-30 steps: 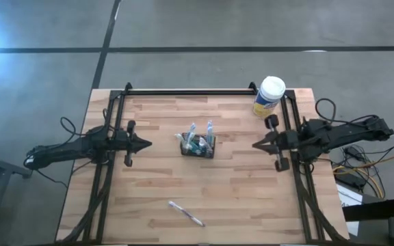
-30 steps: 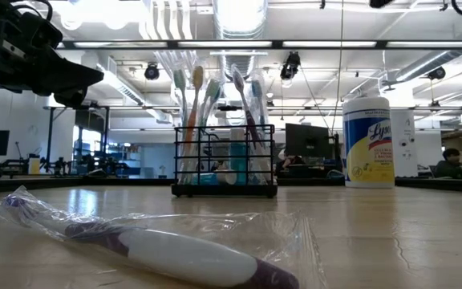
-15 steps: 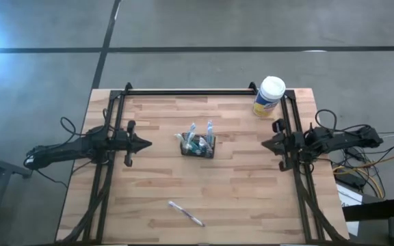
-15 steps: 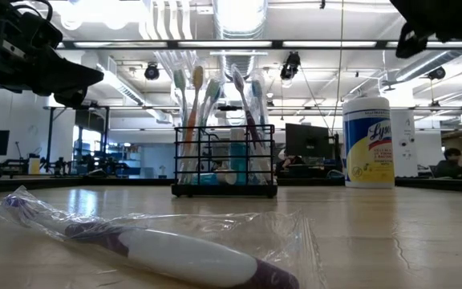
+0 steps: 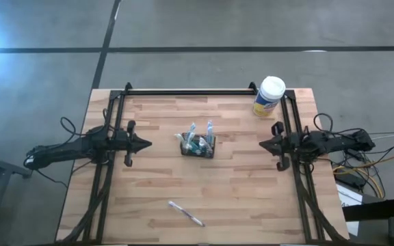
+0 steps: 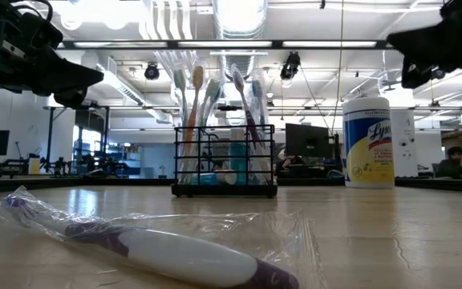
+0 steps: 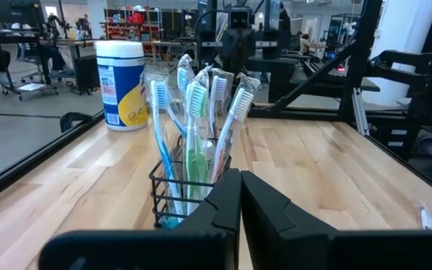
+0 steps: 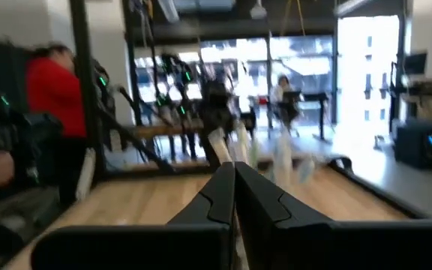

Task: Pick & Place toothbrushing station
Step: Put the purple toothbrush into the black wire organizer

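The toothbrushing station, a small black wire-mesh holder, stands on its base mid-table with several wrapped toothbrushes upright in it. It also shows in the left wrist view. My left gripper hovers shut at the table's left side and points level at the holder, a short way off it. My right gripper hovers shut at the right side and points toward the holder from farther away. A toothbrush in clear wrap lies flat near the front edge.
A white-lidded canister with a yellow label stands at the far right corner. Black frame rails run along the far, left and right edges. A person in red shows in the room beyond the table.
My right gripper has come down and drawn back a little toward the table's right edge, rolling slightly and staying shut. In the low view it has sunk into the picture at the upper right. The holder and the toothbrushes have not moved.
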Robot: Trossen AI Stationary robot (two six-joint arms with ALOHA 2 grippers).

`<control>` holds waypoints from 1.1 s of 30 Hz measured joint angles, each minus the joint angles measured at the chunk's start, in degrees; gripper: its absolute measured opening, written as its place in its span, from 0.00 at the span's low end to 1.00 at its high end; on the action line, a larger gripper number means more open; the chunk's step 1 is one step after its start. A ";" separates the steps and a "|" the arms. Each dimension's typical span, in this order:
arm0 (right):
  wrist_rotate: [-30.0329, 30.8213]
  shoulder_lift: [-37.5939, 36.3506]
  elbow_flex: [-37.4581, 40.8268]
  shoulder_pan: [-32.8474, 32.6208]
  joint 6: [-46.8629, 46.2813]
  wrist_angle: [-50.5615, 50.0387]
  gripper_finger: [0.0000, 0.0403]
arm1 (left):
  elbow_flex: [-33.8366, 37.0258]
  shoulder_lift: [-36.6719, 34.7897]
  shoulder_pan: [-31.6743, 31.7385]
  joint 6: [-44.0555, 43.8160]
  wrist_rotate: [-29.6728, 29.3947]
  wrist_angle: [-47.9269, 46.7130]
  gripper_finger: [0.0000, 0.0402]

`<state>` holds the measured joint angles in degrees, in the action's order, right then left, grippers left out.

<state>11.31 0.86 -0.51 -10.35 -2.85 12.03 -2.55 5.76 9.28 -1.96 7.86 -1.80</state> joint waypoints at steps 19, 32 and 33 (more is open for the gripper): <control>-3.65 -0.08 0.00 0.00 -0.24 -7.62 0.02 | 0.00 0.02 0.00 -0.02 -0.01 0.02 0.03; -3.09 -0.06 0.00 -0.02 -2.58 -10.04 0.02 | 0.00 0.04 -0.01 -0.02 -0.01 0.07 0.03; -2.81 -0.04 0.00 0.00 -2.62 -10.16 0.02 | 0.00 0.04 0.01 -0.02 -0.01 0.06 0.03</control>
<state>8.50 0.82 -0.51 -10.35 -5.47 1.87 -2.55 5.80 9.29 -1.98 7.86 -1.75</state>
